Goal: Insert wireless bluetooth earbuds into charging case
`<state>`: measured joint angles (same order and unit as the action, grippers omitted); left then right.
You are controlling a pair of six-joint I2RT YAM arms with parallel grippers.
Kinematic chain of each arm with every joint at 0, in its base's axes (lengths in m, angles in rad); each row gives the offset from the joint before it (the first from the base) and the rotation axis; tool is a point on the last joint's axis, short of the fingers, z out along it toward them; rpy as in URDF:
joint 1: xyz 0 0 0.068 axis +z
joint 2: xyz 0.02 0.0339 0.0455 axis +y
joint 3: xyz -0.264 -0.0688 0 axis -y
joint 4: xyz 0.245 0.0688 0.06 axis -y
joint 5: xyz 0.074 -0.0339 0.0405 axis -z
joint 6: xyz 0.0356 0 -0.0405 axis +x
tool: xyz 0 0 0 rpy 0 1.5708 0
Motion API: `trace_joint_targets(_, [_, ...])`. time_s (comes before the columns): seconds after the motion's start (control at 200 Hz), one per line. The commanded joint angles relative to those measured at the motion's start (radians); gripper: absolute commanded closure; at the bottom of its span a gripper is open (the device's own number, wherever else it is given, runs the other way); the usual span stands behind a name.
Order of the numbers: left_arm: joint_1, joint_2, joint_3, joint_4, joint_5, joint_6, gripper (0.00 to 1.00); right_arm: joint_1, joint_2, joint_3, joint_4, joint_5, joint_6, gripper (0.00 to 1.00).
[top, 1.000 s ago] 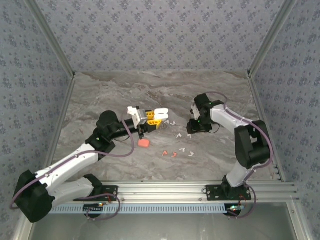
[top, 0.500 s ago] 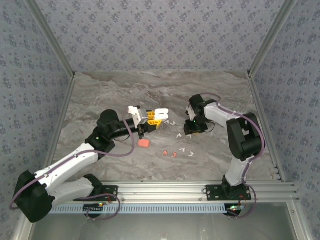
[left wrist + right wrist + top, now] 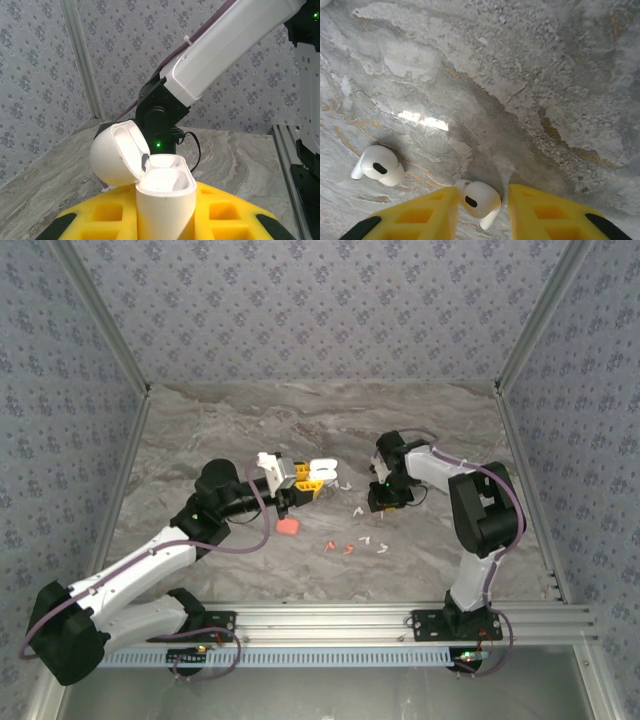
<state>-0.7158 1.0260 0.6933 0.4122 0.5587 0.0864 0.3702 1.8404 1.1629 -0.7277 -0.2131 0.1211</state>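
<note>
The right arm has folded tighter since a second ago. Its elbow has swung leftward, and the right gripper (image 3: pixel 383 500) has slid a little toward the left edge of the desk (image 3: pixel 230 420), low over its middle. The left arm has not shifted. It reaches from the near left corner out to mid-desk. The left gripper (image 3: pixel 315 473) is clamped on a white charging case (image 3: pixel 165 197), held upright with its lid (image 3: pixel 117 157) hinged open. The right arm doubles back on itself with the wrist pointing down. Its yellow fingers (image 3: pixel 420 215) stand spread, and a white earbud (image 3: pixel 479 197) lies on the desk in the gap, close against one finger. A second white earbud (image 3: pixel 377 167) lies near it. Other earbuds (image 3: pixel 366 540) lie scattered just toward the near edge, among them an orange-red earbud (image 3: pixel 348 550).
</note>
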Motion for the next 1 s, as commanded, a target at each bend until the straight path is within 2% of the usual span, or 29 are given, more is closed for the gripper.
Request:
trace_joint_targets(0.0, [-0.008, -0.032, 0.05, -0.012, -0.013, 0.014, 1.0, 0.007, 0.024, 0.02, -0.009, -0.007, -0.011, 0.68])
trace_joint_targets(0.245, [-0.008, -0.055, 0.041, -0.025, -0.026, 0.018, 1.0, 0.011, 0.015, 0.008, 0.004, -0.007, -0.012, 0.75])
trace_joint_targets(0.43, [-0.007, -0.051, 0.036, -0.015, -0.031, 0.007, 1.0, 0.01, -0.062, -0.011, 0.024, -0.007, -0.009, 0.77])
trace_joint_targets(0.695, [-0.008, -0.01, 0.001, 0.117, -0.059, -0.06, 1.0, 0.012, -0.326, -0.047, 0.084, -0.046, 0.003, 0.78])
trace_joint_targets(0.81, [-0.008, 0.016, -0.004, 0.164, -0.06, -0.084, 1.0, 0.013, -0.462, -0.056, 0.122, -0.106, 0.015, 0.79])
trace_joint_targets(0.994, [-0.008, 0.058, -0.006, 0.236, -0.057, -0.126, 1.0, 0.022, -0.671, -0.081, 0.284, -0.241, 0.035, 0.79])
